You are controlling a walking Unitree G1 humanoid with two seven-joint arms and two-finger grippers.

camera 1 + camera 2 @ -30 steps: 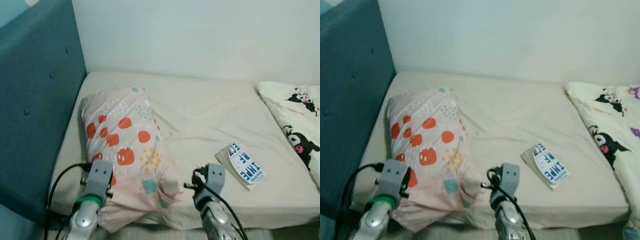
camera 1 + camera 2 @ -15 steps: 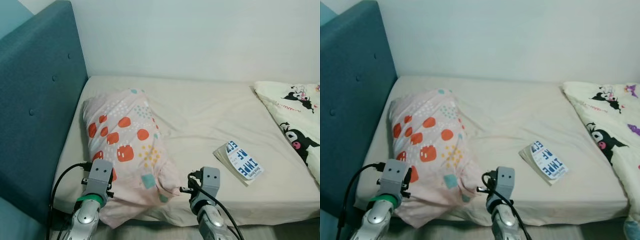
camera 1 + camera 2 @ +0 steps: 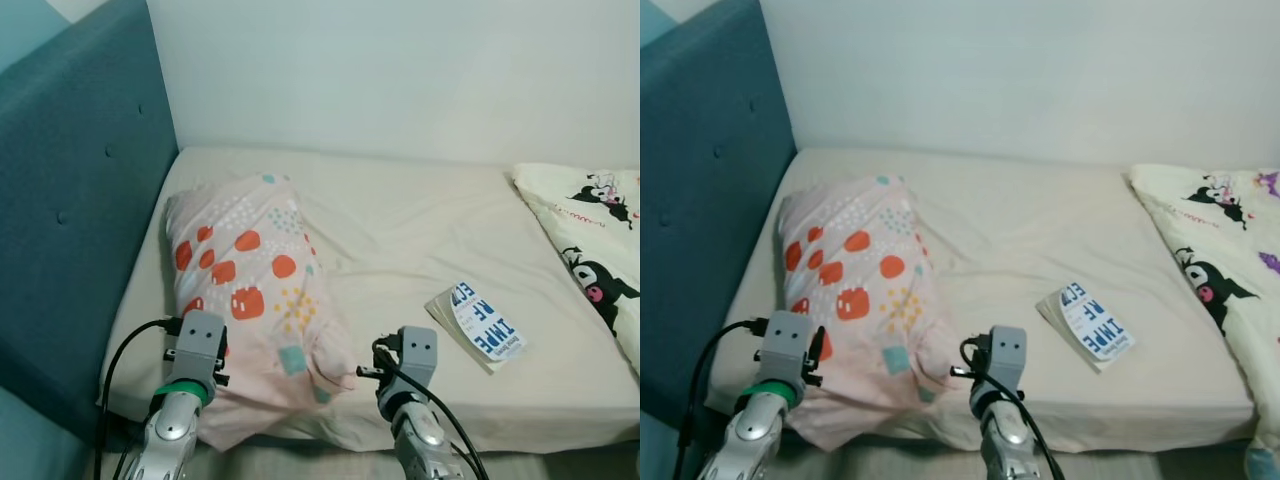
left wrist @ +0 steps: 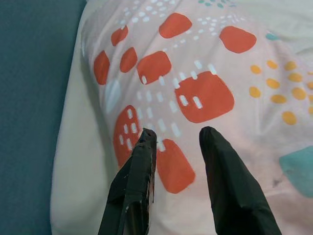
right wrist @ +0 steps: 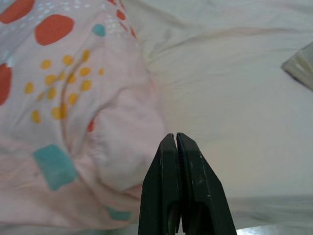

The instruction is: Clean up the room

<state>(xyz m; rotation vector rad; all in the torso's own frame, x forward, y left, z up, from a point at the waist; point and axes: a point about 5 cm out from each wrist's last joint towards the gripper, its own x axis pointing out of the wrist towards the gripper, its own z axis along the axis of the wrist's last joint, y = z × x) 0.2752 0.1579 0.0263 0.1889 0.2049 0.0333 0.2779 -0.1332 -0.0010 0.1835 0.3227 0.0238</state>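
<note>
Two grippers are raised before me at the near edge of a bed [image 3: 420, 230] covered with a cream sheet. My left gripper [image 4: 176, 134] has its fingers parted, with a clear gap between them, and they hold nothing; the tips sit over the near end of the pillow [image 3: 250, 290], above an orange patch of its print, and I cannot tell whether they touch the cloth. My right gripper [image 5: 176, 137] has its fingers pressed flat together with nothing between them; it points at the sheet just beside the pillow's near right corner.

Position of the pillow: it lies lengthwise on the left part of the bed, close to the teal headboard [image 3: 70, 200], its far end towards the wall [image 3: 400, 70]. Its cover is pale pink with orange, yellow and teal marks. Its near end is crumpled and hangs slightly over the mattress edge between my two wrists.

Position of the book [image 3: 483, 325]: it lies flat on the sheet to the right of my right gripper, apart from the pillow, with a white and blue cover bearing large blue letters.

Position of the blanket [image 3: 595, 250]: cream, printed with a black and white cartoon figure, it is spread over the right side of the bed, well apart from the pillow and near the book without touching it.

Black cables [image 3: 120, 365] loop from both wrists.
</note>
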